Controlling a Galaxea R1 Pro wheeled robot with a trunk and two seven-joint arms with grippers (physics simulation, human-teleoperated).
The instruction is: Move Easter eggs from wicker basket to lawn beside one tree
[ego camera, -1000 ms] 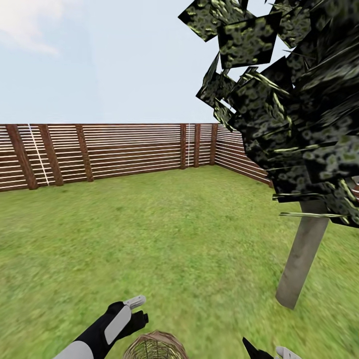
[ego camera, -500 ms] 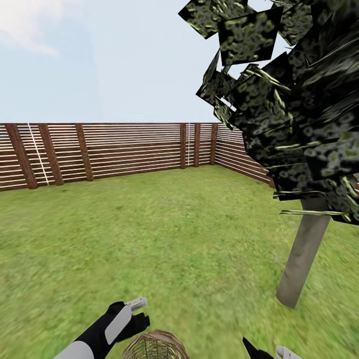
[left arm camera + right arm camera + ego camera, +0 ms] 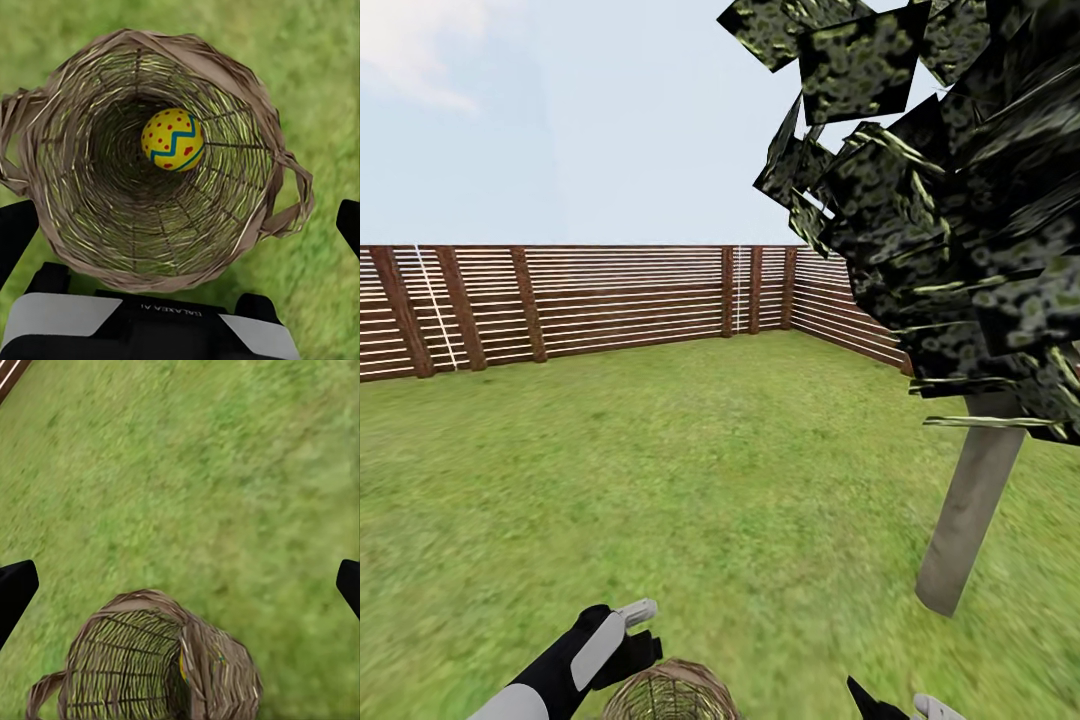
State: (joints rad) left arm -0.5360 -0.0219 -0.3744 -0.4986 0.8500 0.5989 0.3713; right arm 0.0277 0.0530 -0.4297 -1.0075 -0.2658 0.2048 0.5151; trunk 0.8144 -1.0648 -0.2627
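At the far left of the head view I had the fence (image 3: pixel 560 305) closing off the lawn (image 3: pixel 690 480), with nothing lying on the grass out there. Nearer, my left gripper (image 3: pixel 622 640) hung above the mouth of the wicker basket (image 3: pixel 672 692). Through that wrist camera its two dark fingertips (image 3: pixel 15 232) stood wide apart, one at each side of the basket (image 3: pixel 150 157), so I read it as open and holding nothing. It looked straight down the basket's mouth at one Easter egg (image 3: pixel 173 139) resting deep on the woven bottom, its long axis pointing up towards the camera. I saw just that one egg there.

Further right, my right gripper (image 3: pixel 895 705) barely cleared the bottom edge of the head view, well apart from the basket. Its wrist camera saw the basket (image 3: pixel 142 660) from the side, with both fingertips (image 3: pixel 15 589) spread to the picture's edges, so open too.

At the right stood the tree (image 3: pixel 970 520), its pale trunk planted in the grass beyond the right arm.

I judged the left arm the nearer one: the egg lay directly ahead of its fingers, down inside the basket.
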